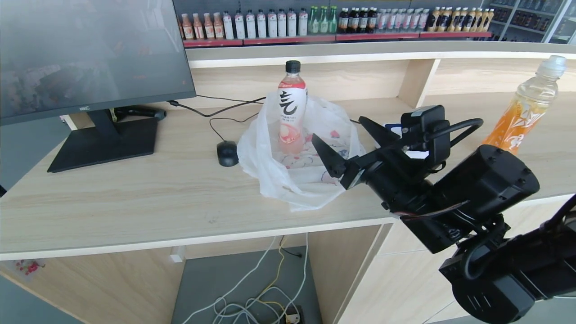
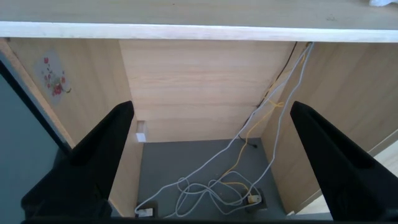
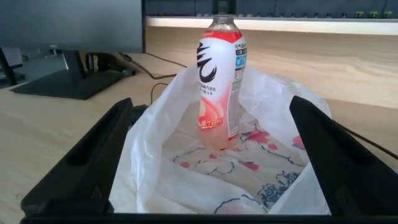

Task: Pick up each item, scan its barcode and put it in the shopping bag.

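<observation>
Pink bottle [image 1: 291,112] stands upright in the slack bag [image 1: 257,155]. Right gripper [image 1: 337,128], wide open and empty, sits just beside; a careless swing could snag the bag and topple the bottle.

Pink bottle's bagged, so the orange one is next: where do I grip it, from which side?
Take the orange bottle around its straight labelled body, below the tapering neck, coming level from the robot's side. It stands upright, apart from the shopping bag, so the right gripper, jaws open, should straddle it.
</observation>
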